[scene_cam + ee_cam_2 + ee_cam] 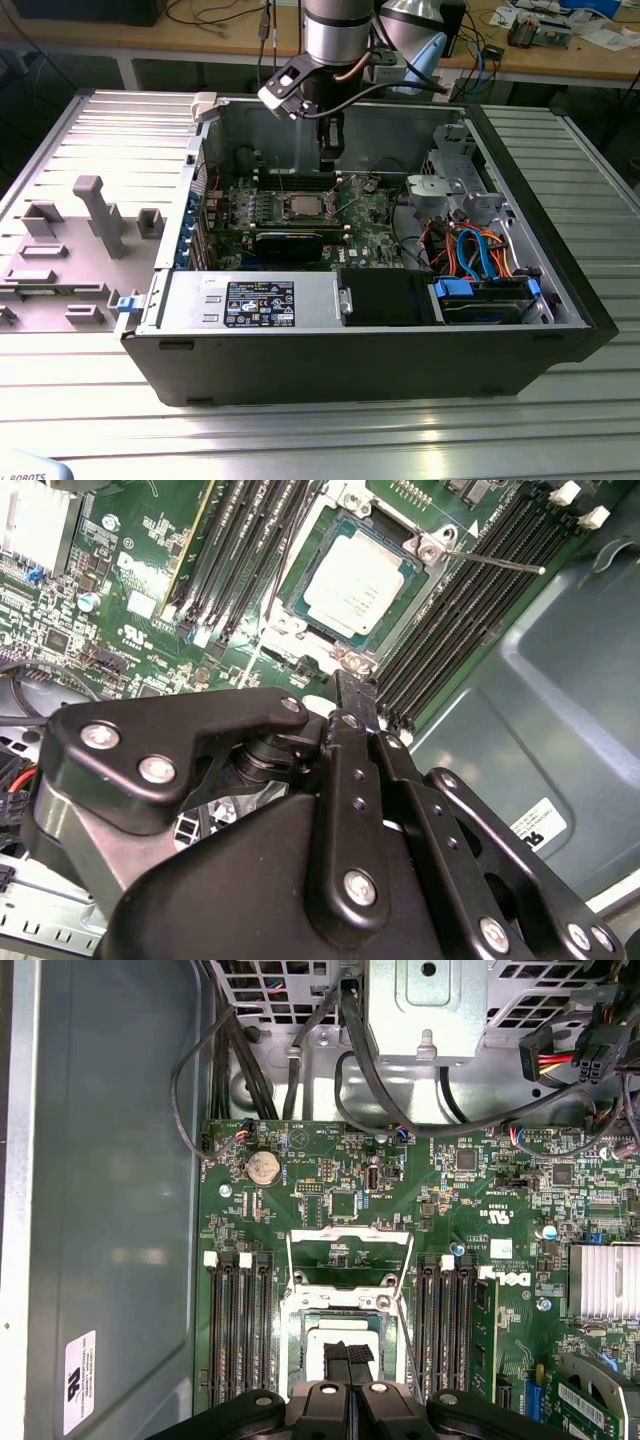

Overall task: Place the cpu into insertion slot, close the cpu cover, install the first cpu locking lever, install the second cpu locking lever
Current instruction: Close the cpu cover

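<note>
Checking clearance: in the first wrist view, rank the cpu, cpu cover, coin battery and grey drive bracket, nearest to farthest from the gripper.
1. cpu, in the insertion slot, under the gripper.
2. cpu cover, open, just beyond the slot.
3. coin battery, farther across the board.
4. grey drive bracket, past the board's edge.

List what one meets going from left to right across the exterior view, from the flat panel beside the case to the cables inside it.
In order: grey panel → cpu → silver drive cage → orange and blue cables.
</note>
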You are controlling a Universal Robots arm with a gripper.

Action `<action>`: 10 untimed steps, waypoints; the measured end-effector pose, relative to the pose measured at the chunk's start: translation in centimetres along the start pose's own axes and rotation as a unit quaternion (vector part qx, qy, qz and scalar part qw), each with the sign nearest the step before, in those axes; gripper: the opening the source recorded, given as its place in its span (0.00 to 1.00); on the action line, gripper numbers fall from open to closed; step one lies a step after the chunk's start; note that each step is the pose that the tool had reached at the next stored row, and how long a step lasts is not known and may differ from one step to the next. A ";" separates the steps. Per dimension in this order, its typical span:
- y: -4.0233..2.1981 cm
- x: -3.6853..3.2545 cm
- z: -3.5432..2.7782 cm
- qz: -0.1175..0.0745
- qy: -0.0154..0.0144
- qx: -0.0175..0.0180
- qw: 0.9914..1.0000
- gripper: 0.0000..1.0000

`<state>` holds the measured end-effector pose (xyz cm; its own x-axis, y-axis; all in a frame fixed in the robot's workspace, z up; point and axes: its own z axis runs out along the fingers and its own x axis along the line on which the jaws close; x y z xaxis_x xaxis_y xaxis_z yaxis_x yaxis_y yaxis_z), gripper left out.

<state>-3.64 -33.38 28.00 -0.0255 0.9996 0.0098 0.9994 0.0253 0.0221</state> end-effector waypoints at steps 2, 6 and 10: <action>0.03 0.00 0.00 0.000 0.000 0.000 1.000 0.11; 0.09 0.00 0.00 0.000 0.000 0.000 1.000 0.11; 0.16 -0.01 0.00 0.000 0.000 0.000 1.000 0.11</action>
<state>-3.48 -33.38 28.01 -0.0256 0.9996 0.0097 0.9994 0.0253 0.0221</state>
